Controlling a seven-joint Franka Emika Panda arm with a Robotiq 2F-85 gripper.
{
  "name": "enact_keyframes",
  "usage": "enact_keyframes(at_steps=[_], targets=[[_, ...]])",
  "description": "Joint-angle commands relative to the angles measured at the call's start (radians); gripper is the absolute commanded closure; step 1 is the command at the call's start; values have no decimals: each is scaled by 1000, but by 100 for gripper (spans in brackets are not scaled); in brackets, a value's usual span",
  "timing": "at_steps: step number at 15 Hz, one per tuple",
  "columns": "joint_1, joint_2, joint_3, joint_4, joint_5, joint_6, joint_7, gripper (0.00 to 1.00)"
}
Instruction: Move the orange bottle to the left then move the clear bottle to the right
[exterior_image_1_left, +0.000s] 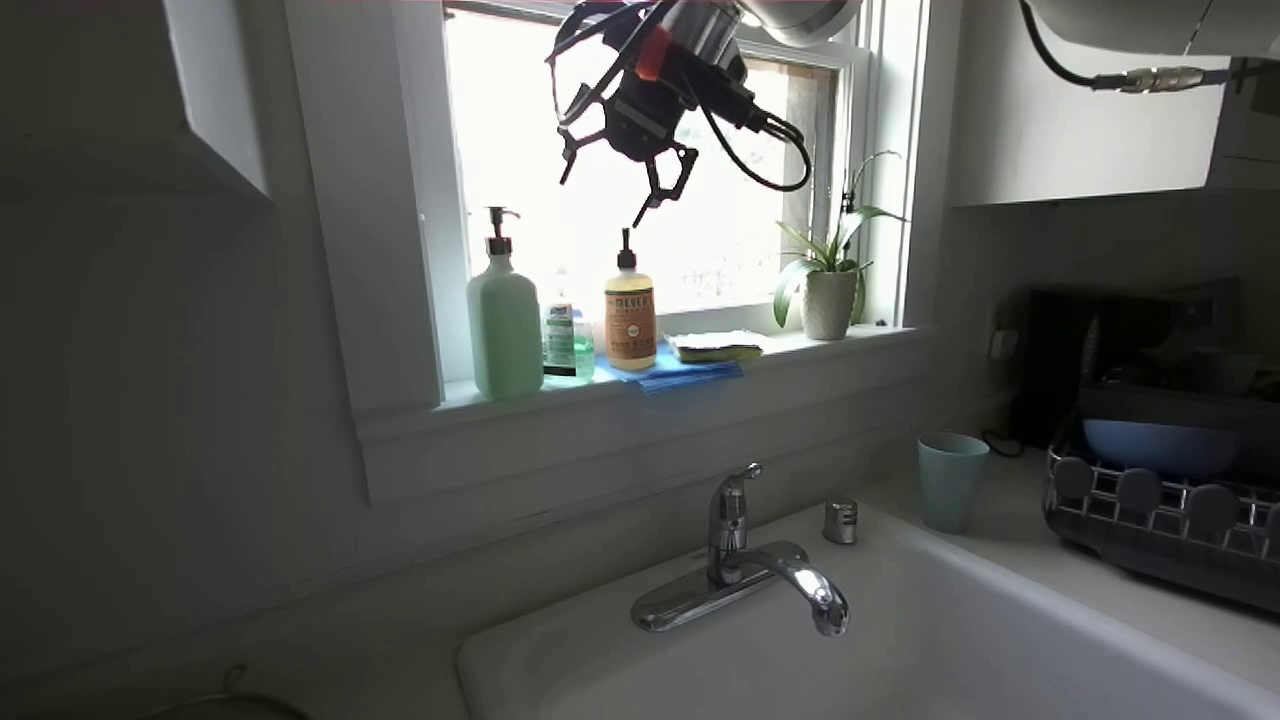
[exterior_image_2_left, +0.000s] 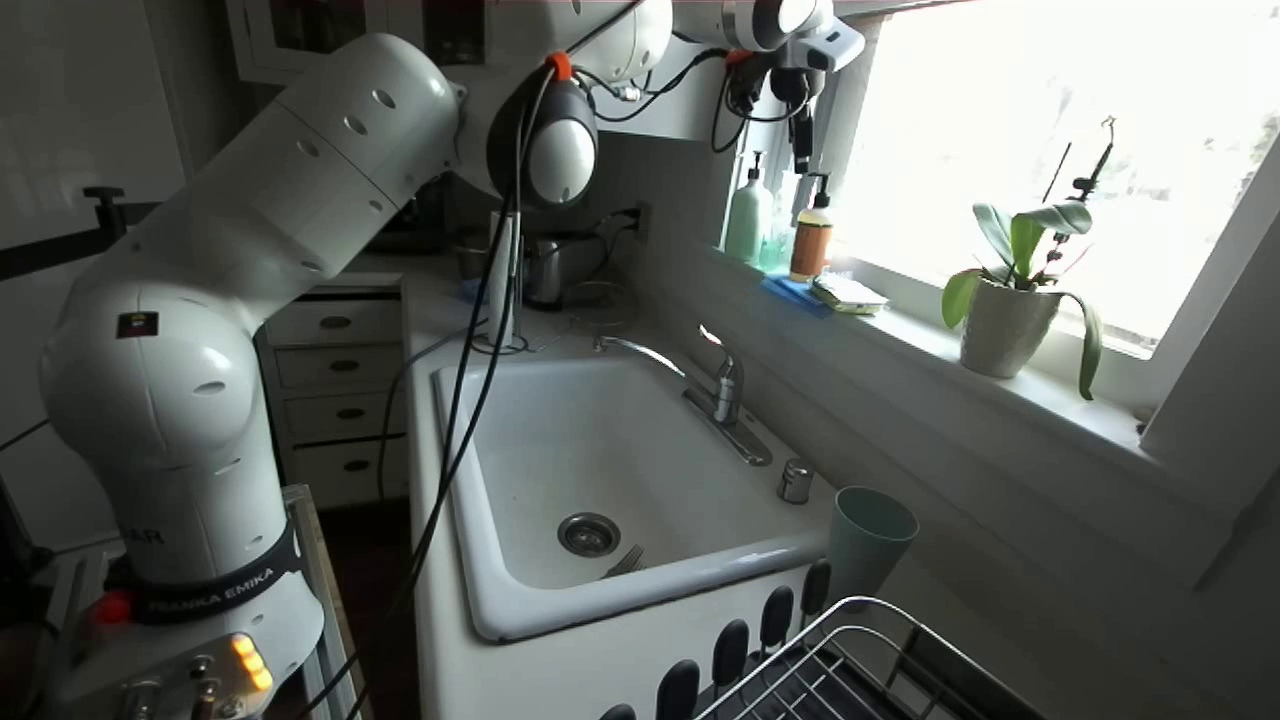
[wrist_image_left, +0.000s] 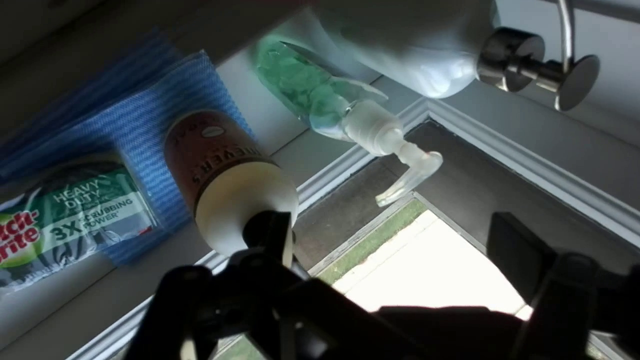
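While my gripper (exterior_image_1_left: 600, 204) hangs high in front of the bright window (exterior_image_1_left: 720, 240), its two fingers (wrist_image_left: 517, 247) are spread wide. One fingertip is very near the top of the orange bottle (exterior_image_1_left: 631, 330), and I cannot tell if they touch. On my wrist view, that finger covers part of the bottle's dark cap. The orange bottle stands up straight on a blue cloth (exterior_image_1_left: 690, 375) on the white window sill (exterior_image_2_left: 1050, 405). Close by stands the clear bottle (wrist_image_left: 327, 107), with green stuff inside and a see-through pump on top. It has the orange bottle on one side and a tall green bottle (exterior_image_1_left: 508, 330) on the other. Past the orange bottle, the other way, I see a shiny sponge pack (wrist_image_left: 85, 215) lying partly on the cloth. Farther along the sill is a plant (exterior_image_2_left: 1022, 240) in a pale pot (exterior_image_2_left: 1010, 325). Down low, the silver tap (exterior_image_1_left: 733, 530) sits on the edge of the white sink (exterior_image_2_left: 650, 592). A light blue cup (exterior_image_1_left: 952, 485) stands beside the sink, near the dish rack (exterior_image_1_left: 1150, 520). I can also spot a fork (exterior_image_2_left: 626, 561) inside the sink, close to the drain hole (exterior_image_2_left: 588, 535).
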Motion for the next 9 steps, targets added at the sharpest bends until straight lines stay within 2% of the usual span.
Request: enact_keyframes(at_steps=[1, 4, 9], targets=[[9, 12, -12, 19, 4, -74, 120, 0], [10, 18, -7, 25, 6, -125, 170, 0], [13, 30, 3, 41, 8, -134, 166, 0]])
